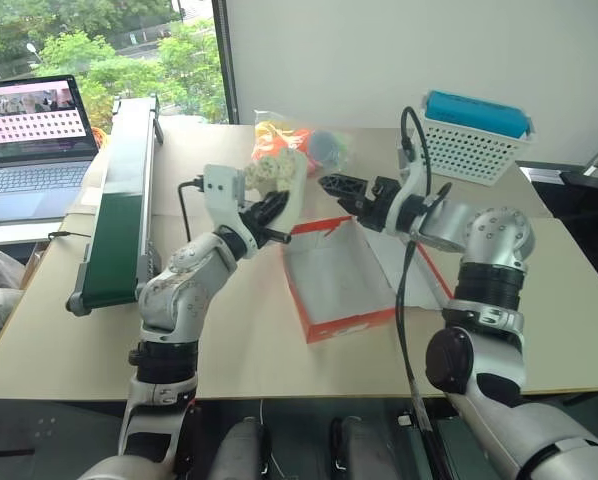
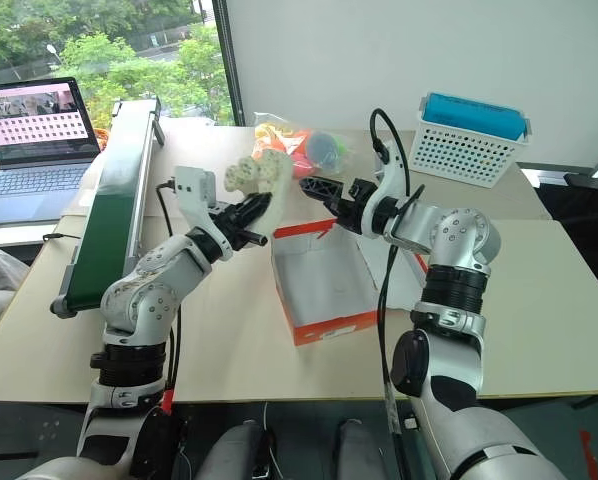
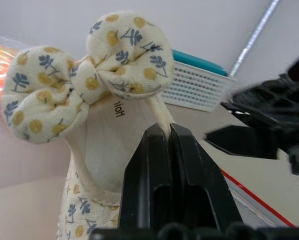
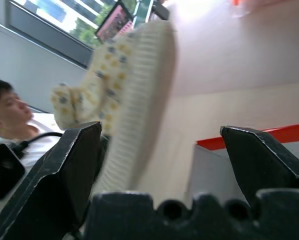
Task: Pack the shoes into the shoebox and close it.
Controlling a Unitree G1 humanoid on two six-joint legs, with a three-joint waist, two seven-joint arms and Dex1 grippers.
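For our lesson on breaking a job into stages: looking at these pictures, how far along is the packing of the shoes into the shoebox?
Early. Done: the shoebox lies open on the table, nothing visible inside but its white lining. In hand: the left gripper is shut on one cream floral shoe with a bow, held up above the table; the right gripper is open, facing it. Left: place this shoe, pack the second, which I cannot locate, then close the lid.
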